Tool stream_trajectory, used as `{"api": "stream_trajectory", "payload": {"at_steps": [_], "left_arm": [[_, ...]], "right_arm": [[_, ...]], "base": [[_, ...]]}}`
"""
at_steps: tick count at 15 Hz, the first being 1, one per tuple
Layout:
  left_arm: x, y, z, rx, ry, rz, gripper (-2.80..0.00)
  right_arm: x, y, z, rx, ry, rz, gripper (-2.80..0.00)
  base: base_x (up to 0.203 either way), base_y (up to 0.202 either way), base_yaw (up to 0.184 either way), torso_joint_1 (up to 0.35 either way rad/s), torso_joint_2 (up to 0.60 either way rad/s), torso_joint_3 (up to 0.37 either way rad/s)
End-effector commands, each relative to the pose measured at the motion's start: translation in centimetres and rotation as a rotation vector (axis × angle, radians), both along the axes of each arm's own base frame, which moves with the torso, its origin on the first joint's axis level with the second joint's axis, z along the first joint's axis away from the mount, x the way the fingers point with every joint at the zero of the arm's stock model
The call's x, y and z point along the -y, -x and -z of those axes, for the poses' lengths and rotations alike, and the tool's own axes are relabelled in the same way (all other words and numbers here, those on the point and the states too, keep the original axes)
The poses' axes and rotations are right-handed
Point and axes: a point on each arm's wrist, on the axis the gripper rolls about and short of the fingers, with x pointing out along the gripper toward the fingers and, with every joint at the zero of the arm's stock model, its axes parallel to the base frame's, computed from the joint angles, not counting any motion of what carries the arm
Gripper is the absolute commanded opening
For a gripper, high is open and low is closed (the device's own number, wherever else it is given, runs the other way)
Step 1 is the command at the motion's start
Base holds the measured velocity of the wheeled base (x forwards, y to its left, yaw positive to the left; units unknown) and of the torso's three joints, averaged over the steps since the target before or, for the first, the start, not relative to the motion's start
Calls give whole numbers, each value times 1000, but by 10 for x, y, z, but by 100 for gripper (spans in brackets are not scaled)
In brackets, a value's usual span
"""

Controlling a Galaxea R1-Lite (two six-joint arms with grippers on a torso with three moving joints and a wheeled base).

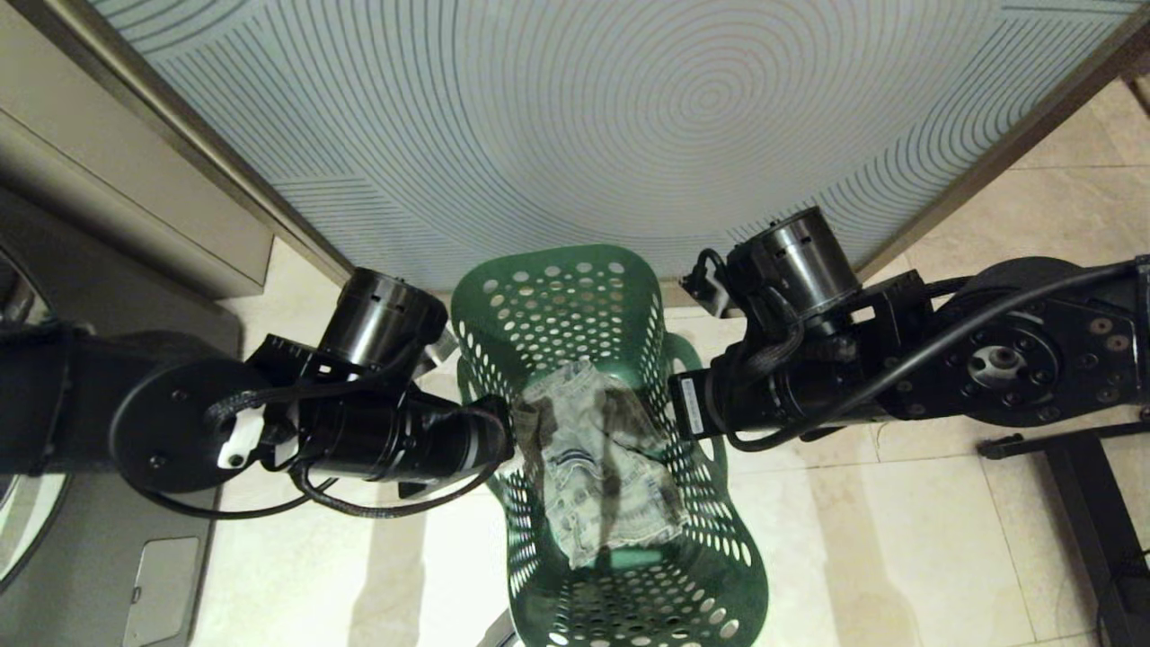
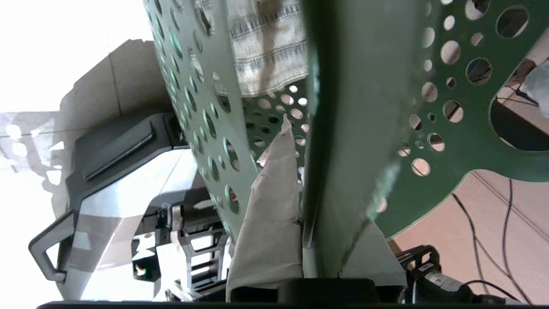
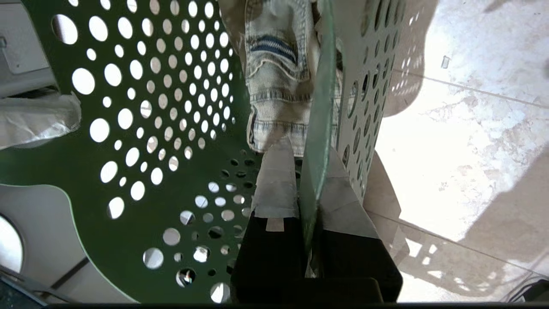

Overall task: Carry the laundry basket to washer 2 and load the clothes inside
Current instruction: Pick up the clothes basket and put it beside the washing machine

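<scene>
Carrying step: the left gripper and right gripper each pinch a side rim of the basket; jeans lie inside. Next, probably finding the washer.

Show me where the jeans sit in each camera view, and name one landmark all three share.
Head view: jeans lie mid-frame inside the green basket.
Left wrist view: jeans at top centre, behind the basket wall.
Right wrist view: jeans at top centre.
Shared landmark: the basket's perforated green wall.
</scene>
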Motion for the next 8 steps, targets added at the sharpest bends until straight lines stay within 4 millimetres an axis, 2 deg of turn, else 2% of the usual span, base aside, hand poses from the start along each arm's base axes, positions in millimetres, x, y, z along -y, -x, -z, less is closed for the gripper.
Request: {"api": "stream_trajectory", "payload": {"at_steps": [1, 4, 8], "left_arm": [[1, 0, 1, -4, 0, 0, -280], [2, 0, 2, -5, 0, 1, -280], [3, 1, 1, -5, 0, 7, -280]], "right_arm": [[0, 0, 1, -2, 1, 2, -280], [0, 0, 1, -1, 2, 2, -280], [0, 0, 1, 2, 13, -5, -280]], "base": [[0, 0, 0, -110, -6, 27], [0, 0, 0, -32, 5, 99], [0, 0, 0, 14, 2, 221]]}}
